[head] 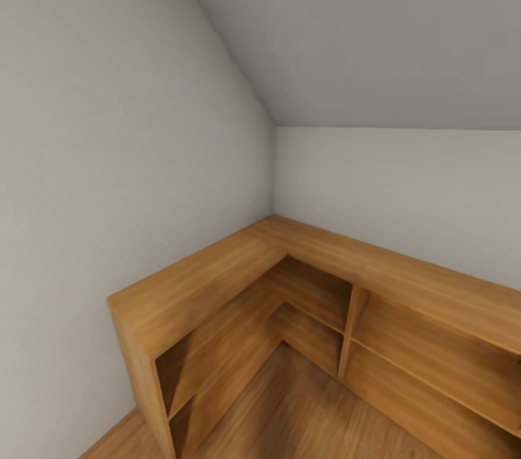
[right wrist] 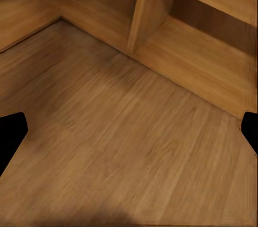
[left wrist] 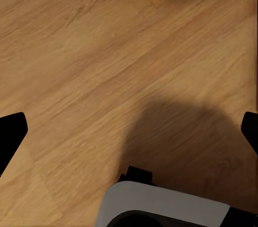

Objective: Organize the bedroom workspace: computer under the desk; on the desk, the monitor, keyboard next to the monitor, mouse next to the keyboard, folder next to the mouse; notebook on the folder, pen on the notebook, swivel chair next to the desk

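Two open pincers (left wrist: 129,130) (right wrist: 129,130) above wood floor (right wrist: 118,146).

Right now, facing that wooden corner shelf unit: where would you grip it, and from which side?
Probably the upright divider of the shelf unit: it is a thin vertical board with an exposed front edge. Come from the open front, with the jaws set across its thickness. The top slab looks too broad to span.

No text, label, brand, number or sign can be read on any surface here.
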